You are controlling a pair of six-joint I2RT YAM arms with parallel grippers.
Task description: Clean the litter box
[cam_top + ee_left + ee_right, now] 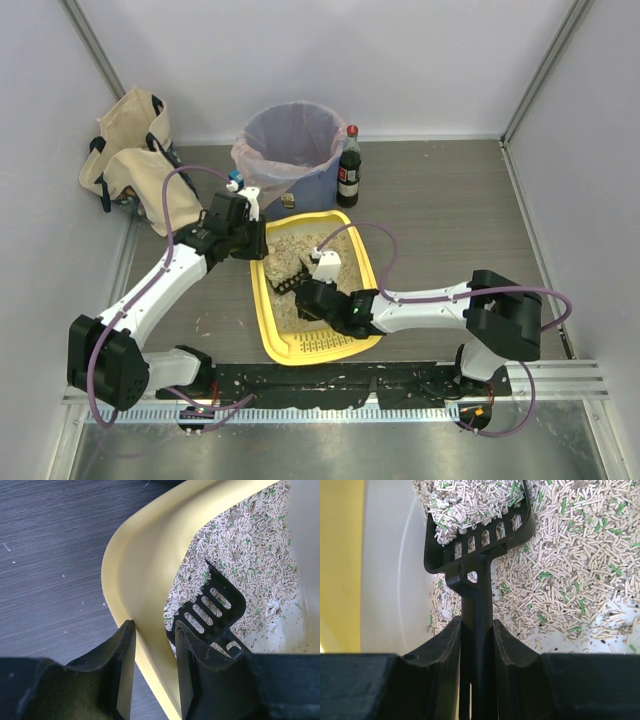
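Litter box [320, 347] yellow; scoop [480, 587] blk, slotted; pellets [570, 555] beige w/ green flecks; bin [318, 188] blue.

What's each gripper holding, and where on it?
Right gripper: black scoop, by its handle. Left gripper straddles the litter box rim; clamped or not, cannot tell.

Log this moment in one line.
left hand: gripping litter box rim | right hand: holding scoop by handle | scoop: loaded with litter, inside the box
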